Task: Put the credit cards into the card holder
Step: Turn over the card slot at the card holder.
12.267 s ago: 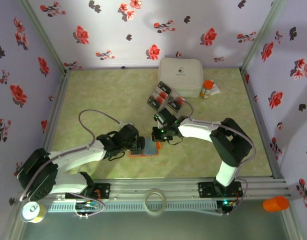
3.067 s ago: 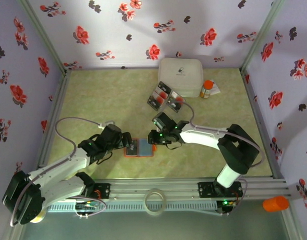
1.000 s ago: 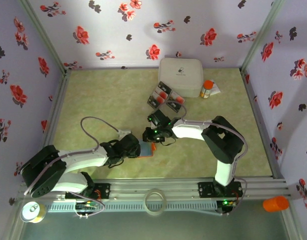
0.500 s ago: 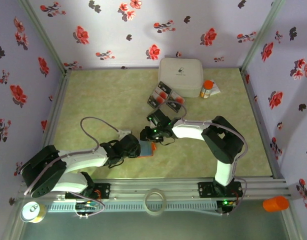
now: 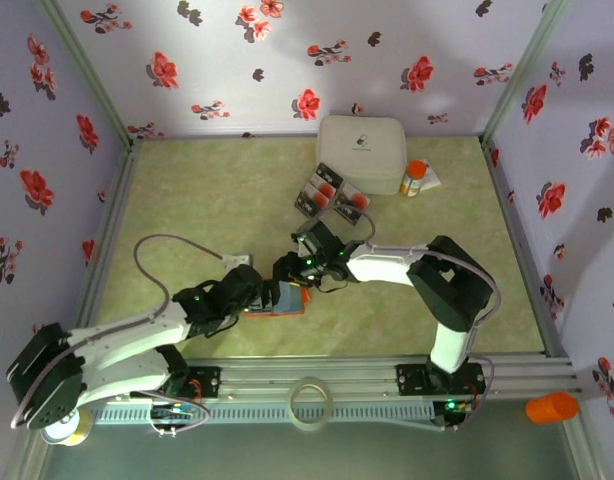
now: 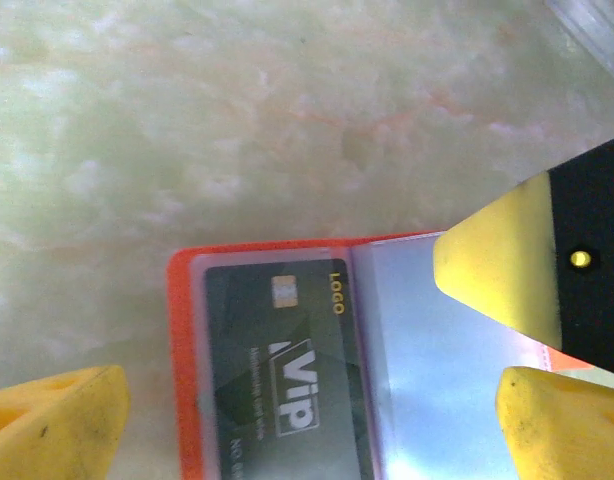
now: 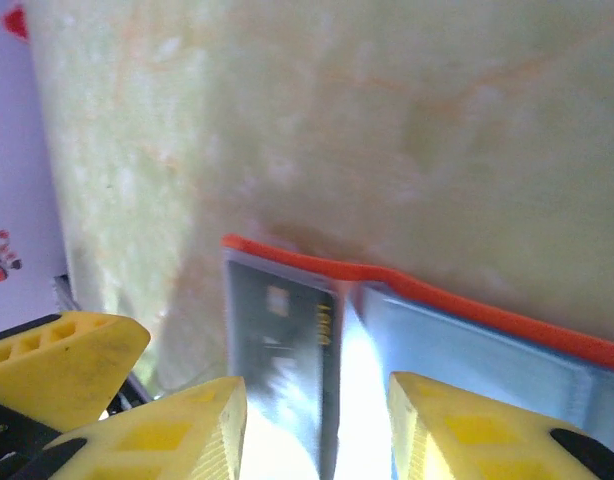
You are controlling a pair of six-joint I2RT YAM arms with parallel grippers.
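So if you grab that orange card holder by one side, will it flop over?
Probably, yes. The card holder lies open and flat with a crease down its middle, so it would likely fold there. The dark card tucked in one side should keep that half stiffer. The clear pockets look shiny, so it may be a bit slippery.

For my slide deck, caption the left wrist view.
Open flat orange card holder on green marbled table, dark VIP card in one pocket.
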